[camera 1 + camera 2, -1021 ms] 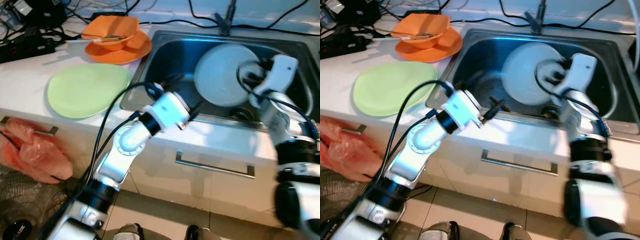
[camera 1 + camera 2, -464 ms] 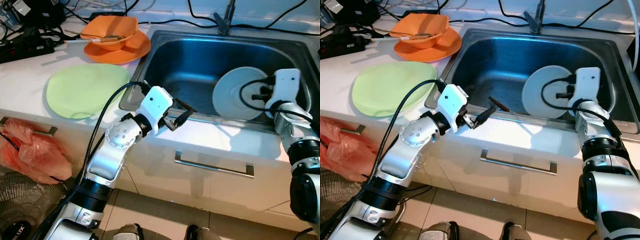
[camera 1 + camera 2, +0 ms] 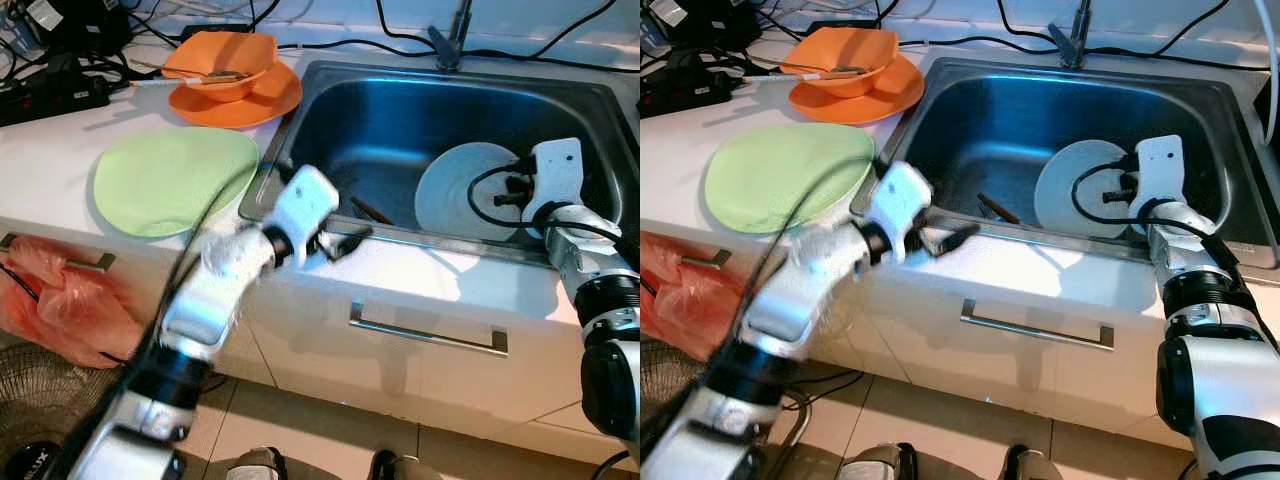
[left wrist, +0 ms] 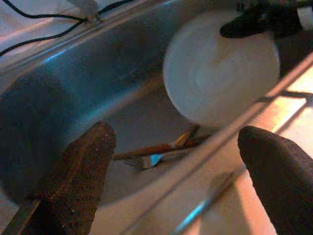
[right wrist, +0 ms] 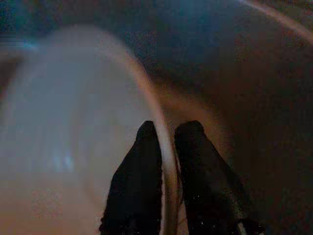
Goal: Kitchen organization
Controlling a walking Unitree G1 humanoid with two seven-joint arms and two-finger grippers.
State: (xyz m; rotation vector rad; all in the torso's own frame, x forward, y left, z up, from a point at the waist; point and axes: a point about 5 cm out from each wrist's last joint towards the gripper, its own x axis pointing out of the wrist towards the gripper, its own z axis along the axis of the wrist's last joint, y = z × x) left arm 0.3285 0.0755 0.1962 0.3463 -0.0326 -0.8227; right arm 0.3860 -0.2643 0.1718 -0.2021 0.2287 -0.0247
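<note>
Gripping the white plate's (image 3: 1085, 195) rim, right pincer (image 5: 166, 147) holds it seemingly upright in sink (image 3: 970, 120); left pincer (image 4: 176, 171) wide.

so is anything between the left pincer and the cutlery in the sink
Yes: the sink's front rim. The left pincer hangs open over the counter edge, and the fork lies on the sink floor just beyond that rim, near the plate.

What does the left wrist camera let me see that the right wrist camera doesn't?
Left wrist view: a fork and other cutlery lying on the sink floor, seen between the left gripper's two wide-apart fingers, plus the counter edge. Right wrist view: the right gripper's two fingers pinching the plate's rim, one on each side. Both: the white plate standing tilted in the sink.
</note>
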